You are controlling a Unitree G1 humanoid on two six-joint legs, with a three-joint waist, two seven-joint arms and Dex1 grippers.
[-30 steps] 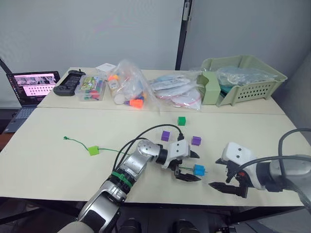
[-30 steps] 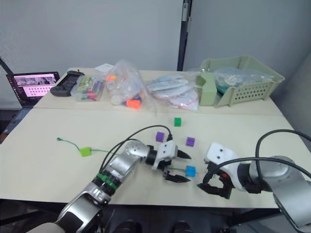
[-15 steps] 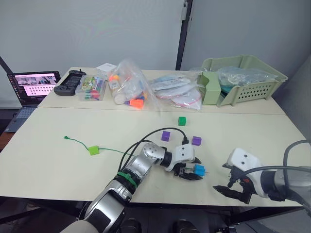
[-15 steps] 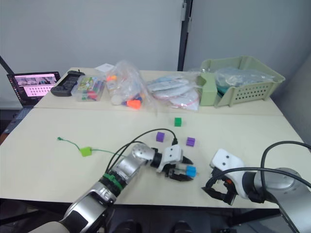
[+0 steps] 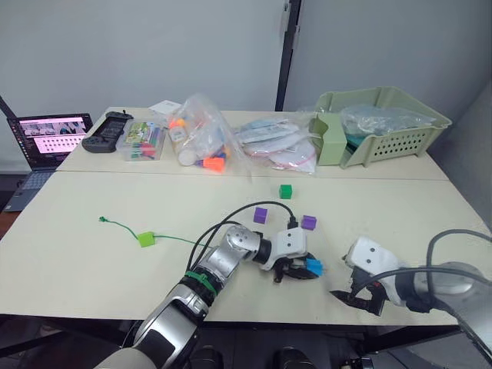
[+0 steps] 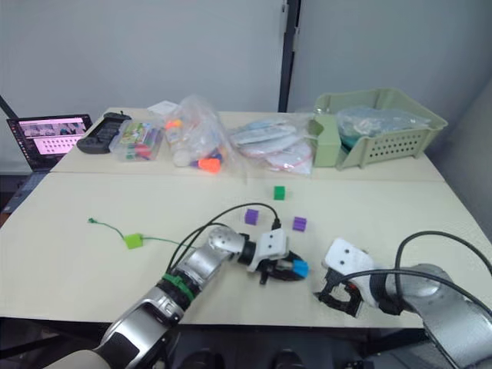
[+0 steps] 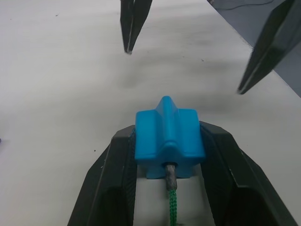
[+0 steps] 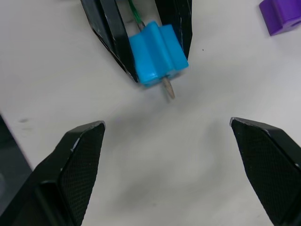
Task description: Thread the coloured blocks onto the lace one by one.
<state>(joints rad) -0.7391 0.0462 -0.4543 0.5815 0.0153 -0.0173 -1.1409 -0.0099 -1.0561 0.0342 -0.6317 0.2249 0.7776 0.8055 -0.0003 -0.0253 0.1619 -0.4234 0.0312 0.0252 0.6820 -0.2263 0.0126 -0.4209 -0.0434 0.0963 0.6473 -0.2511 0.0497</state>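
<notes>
One blue block (image 7: 169, 142) sits clamped in the left claw (image 5: 296, 269), lace (image 7: 172, 208) tip poking out toward the spread, empty right claw (image 8: 167, 165) just beyond, probably the nearer one to pull it through.

The blue block (image 7: 169, 141) sat on the green lace's (image 5: 173, 237) grey tip (image 8: 168, 88); the lime block (image 5: 147, 239) sat far left.
</notes>
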